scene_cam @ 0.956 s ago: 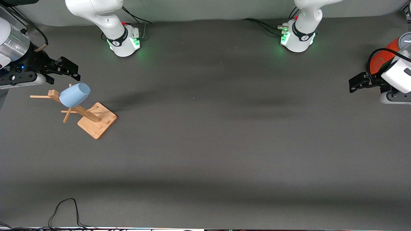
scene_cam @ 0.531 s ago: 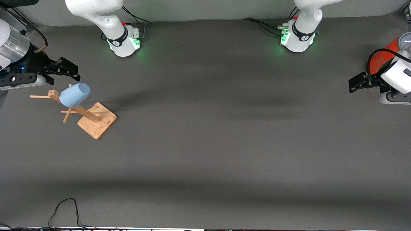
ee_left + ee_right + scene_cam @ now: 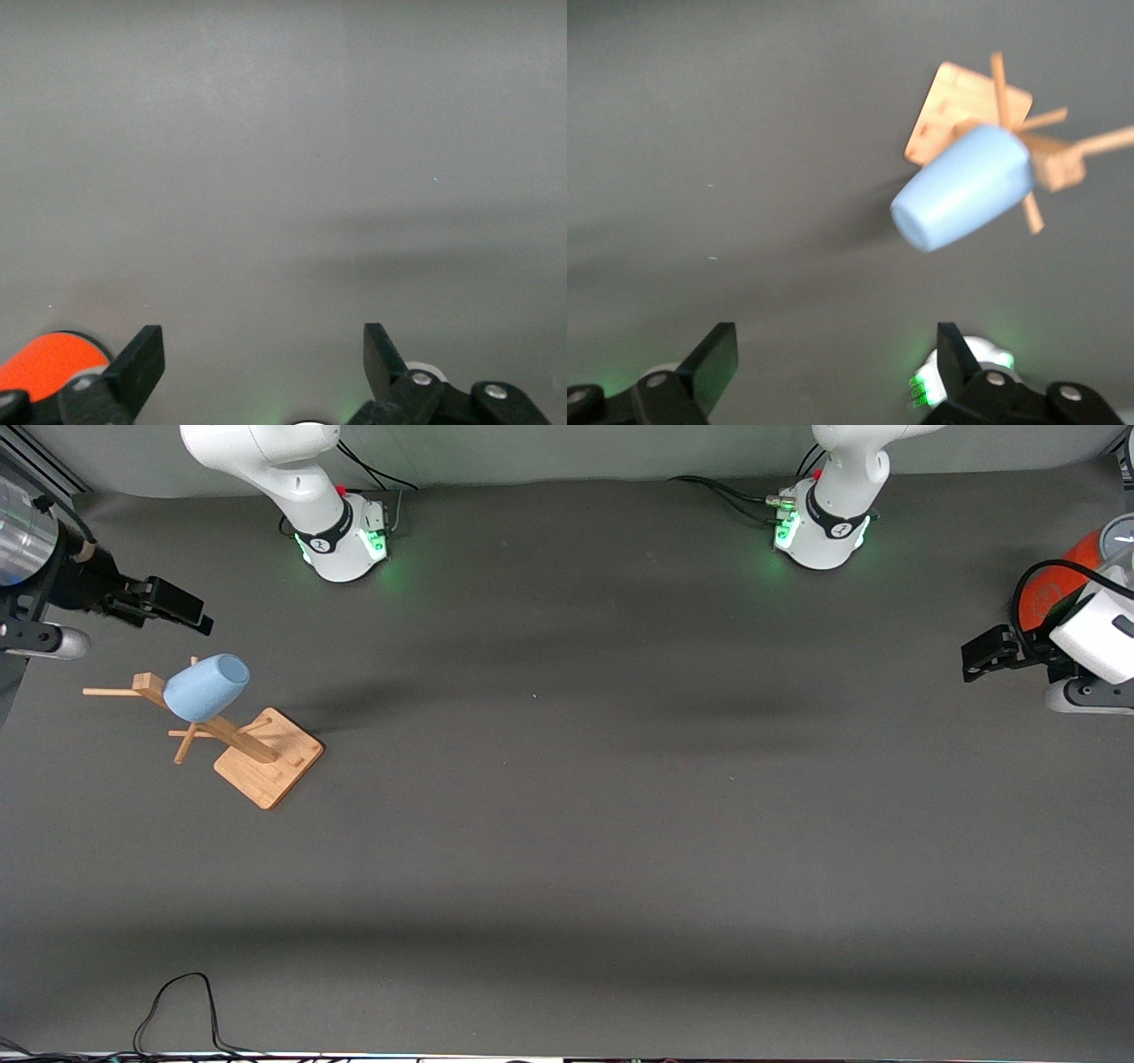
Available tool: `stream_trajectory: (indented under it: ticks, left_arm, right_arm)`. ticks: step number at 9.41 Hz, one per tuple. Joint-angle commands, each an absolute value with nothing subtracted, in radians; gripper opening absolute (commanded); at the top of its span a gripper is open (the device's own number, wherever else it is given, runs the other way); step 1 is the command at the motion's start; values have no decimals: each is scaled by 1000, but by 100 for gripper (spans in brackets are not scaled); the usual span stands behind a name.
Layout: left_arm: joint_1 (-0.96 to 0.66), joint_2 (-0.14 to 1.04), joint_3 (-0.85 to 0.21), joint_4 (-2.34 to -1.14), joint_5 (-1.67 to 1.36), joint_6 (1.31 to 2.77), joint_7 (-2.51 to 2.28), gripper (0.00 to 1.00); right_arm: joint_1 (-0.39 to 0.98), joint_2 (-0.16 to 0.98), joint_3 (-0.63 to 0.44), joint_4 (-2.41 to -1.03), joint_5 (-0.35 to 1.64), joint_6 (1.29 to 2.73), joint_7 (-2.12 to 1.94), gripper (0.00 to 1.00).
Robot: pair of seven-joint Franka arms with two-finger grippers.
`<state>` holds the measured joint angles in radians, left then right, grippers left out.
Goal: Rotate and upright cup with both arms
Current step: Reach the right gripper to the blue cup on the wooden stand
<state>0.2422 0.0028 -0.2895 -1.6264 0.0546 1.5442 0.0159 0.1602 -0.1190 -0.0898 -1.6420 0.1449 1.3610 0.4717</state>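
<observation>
So the counter (image 3: 567, 850) is just a big dark grey mat, mostly bare. Two white arms are bolted along its top edge with green lights glowing at the bases: the right arm (image 3: 275, 465) and the left arm (image 3: 842, 478).

Next biggest thing is the wooden rack (image 3: 257, 757), a flat square base with a post and pegs sticking out of it, sitting toward the right arm's end of the counter. It shows in the right wrist view too (image 3: 966, 119).

The right gripper (image 3: 173, 607) hangs in the air at that same end, jaws spread wide with nothing between them. The rack and its load sit ahead of the jaws, off to one side rather than between them.

The left gripper (image 3: 988, 654) is way out at the left arm's end, waiting there, jaws also wide apart and empty. Just bare mat ahead of them. Tucked right beside those jaws is an orange-red cylinder (image 3: 1050, 589); the left wrist view catches a sliver of it (image 3: 49, 359) next to one jaw.

Smallest: the cup (image 3: 206, 687), light blue, no handle. It's hung on one of the rack's pegs, tilted well off upright. It's clear of the right jaws, not touching them, and well apart from the left ones.
</observation>
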Motion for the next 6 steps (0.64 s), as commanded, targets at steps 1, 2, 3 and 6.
stream_trajectory:
  ticks: [1,2,3,6]
  left_arm:
    - [241,0,-288,-1623,63,1528,12,100]
    - [236,0,-290,-1623,63,1528,11,100]
    - [233,0,-290,-1623,63,1528,6,100]
    - [227,-2,-295,-1624,64,1528,-17,100]
  right_arm:
    - [152,-97,-127,-1609,230,1263,746,100]
    - [152,-84,-155,-1597,247,1200,855,100]
    - [152,-77,-184,-1563,252,1118,888,100]
    - [153,-75,-238,-1561,250,1028,877,100]
